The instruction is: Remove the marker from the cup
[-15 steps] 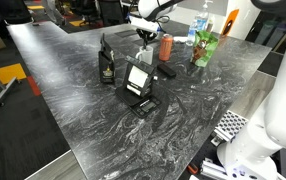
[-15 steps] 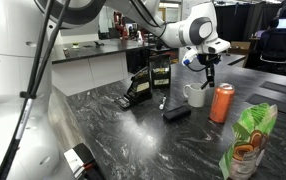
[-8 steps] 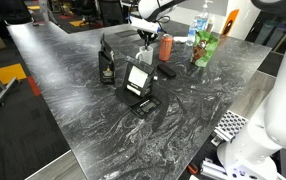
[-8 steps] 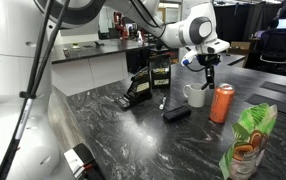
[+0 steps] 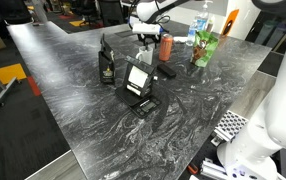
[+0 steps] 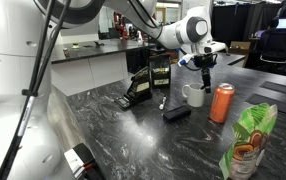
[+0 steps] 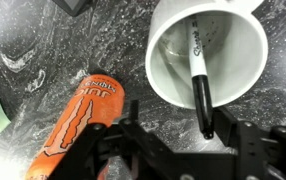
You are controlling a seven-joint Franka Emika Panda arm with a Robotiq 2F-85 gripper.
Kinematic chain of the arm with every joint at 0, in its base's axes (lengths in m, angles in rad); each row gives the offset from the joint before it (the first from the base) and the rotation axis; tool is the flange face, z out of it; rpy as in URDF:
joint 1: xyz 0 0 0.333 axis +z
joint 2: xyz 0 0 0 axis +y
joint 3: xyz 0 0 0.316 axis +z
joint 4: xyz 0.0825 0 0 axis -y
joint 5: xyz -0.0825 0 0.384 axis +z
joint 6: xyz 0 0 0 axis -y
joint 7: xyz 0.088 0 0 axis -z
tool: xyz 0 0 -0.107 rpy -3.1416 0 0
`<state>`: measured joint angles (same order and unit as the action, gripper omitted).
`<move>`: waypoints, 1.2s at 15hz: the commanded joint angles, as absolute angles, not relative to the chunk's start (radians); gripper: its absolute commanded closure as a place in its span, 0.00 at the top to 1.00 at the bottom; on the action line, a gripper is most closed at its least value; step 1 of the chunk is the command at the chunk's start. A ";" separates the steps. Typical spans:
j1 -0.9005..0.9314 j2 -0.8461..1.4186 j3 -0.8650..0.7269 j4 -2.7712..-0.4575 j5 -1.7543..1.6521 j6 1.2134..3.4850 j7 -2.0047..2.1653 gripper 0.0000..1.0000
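Removal is not yet achieved: the black marker (image 7: 197,75) is seen leaning inside the white cup (image 7: 245,75), beside the orange can (image 7: 86,112), and the gripper (image 7: 190,142) is held over its upper end with jaws apart, nothing grasped.

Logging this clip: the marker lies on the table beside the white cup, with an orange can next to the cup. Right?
No: the marker sits inside the white cup, as the wrist view shows. The orange can is beside the cup.
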<state>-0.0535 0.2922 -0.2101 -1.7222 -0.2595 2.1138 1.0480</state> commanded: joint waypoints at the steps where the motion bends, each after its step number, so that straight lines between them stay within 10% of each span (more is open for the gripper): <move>1: -0.047 0.276 -0.207 -1.727 -0.301 2.084 1.019 0.52; 9: -0.045 0.278 -0.210 -1.724 -0.340 2.104 1.034 0.01; 18: -0.038 0.238 -0.217 -1.737 -0.366 2.142 1.108 0.02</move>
<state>-0.0444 0.2841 -0.2121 -1.7120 -0.3313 2.1196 1.0761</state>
